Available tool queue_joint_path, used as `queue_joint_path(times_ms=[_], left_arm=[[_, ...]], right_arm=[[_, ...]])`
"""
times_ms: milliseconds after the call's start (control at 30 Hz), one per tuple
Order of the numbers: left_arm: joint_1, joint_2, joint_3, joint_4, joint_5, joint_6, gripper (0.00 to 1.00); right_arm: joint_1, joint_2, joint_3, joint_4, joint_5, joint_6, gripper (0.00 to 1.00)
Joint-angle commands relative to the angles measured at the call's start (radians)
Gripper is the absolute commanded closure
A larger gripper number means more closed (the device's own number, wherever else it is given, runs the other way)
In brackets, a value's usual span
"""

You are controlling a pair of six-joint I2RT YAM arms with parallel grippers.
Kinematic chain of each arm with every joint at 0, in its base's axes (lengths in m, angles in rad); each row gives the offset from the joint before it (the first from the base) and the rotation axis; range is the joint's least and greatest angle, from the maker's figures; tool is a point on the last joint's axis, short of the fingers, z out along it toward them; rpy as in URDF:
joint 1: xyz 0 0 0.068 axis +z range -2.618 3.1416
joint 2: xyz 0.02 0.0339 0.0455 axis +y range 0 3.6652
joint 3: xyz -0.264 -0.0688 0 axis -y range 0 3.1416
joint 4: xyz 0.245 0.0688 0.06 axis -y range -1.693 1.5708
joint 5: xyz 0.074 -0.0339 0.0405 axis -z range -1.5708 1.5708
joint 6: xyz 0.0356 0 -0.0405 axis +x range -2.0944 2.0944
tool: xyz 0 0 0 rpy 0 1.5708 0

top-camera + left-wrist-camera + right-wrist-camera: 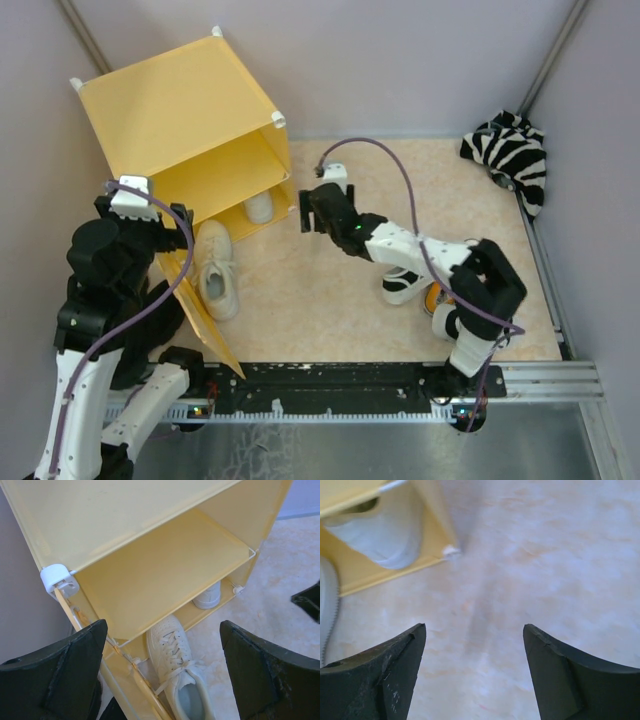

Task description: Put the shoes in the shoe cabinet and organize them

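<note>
The yellow shoe cabinet (pixel 180 110) stands at the far left with its door (pixel 197 305) swung open toward me. One white shoe (pixel 259 207) sits in the lower compartment. A second white shoe (pixel 216 270) lies on the floor with its toe at the opening. My left gripper (pixel 183 228) is open and empty above the door hinge side. In the left wrist view it (pixel 163 625) hovers over the floor shoe (pixel 180 675). My right gripper (pixel 303 212) is open and empty just right of the cabinet's front corner. A black-and-white shoe (pixel 403 286) and an orange shoe (pixel 437 298) lie under my right arm.
A zebra-striped cloth bundle (pixel 512 155) lies in the far right corner. Walls close the space at the back and both sides. The right wrist view shows the open gripper (pixel 475 626) over bare floor, with the cabinet's bottom frame (pixel 395 572) and the stowed shoe (pixel 380 535) at upper left.
</note>
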Motion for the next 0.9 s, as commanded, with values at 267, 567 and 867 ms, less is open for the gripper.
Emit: queue_joint_path(times_ms=[267,567,867], left_arm=[[-0.012,0.055,0.035,-0.005,0.024,0.023,0.01],[-0.017,0.043,0.027,-0.006,0.015,0.024,0.01],[-0.017,0.059,0.013,0.006,0.032,0.020,0.01]], right_arm=[[-0.207,-0.376,-0.102,-0.930,0.162,0.398,0.12],[-0.213,-0.398,-0.133,-1.123,0.198,0.568,0.13],[-0.256,-0.457,-0.298,-1.019,0.146,0.627,0.17]])
